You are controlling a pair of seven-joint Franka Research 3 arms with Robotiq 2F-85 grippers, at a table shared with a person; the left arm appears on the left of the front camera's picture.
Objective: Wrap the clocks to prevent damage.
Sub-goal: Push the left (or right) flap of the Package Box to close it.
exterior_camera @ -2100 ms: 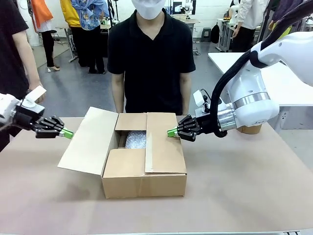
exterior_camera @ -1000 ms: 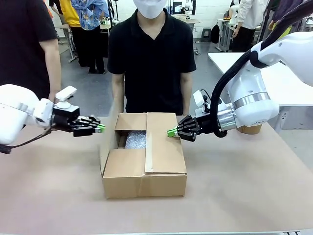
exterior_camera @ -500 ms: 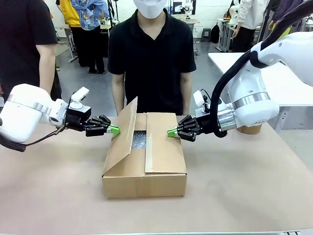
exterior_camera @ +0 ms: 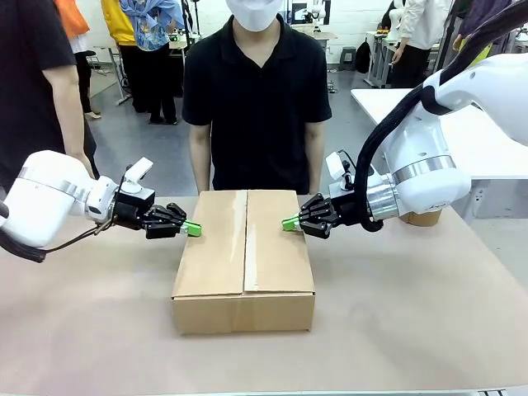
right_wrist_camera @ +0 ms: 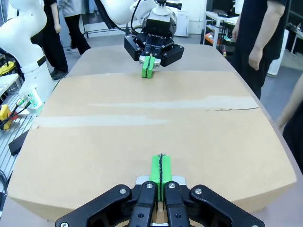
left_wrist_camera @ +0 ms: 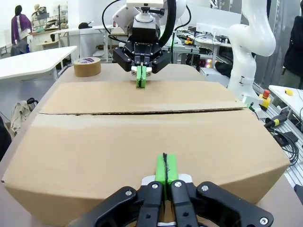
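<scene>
1 box (exterior_camera: pixel 244 247), ctr of surface (exterior_camera: pixel 396 322), nearer far edge. L pincer (exterior_camera: pixel 191 228) at box left top edge; R pincer (exterior_camera: pixel 289 223) at right top edge. Person (exterior_camera: pixel 256 99) behind far edge. Tape roll (left_wrist_camera: pixel 87 66) nr far-right corner.

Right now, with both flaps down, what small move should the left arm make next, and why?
Probably press the shut left gripper lightly onto the left flap. Both flaps lie flat on the box, the seam looks untaped, and the right gripper, also shut, sits at the opposite edge.
</scene>
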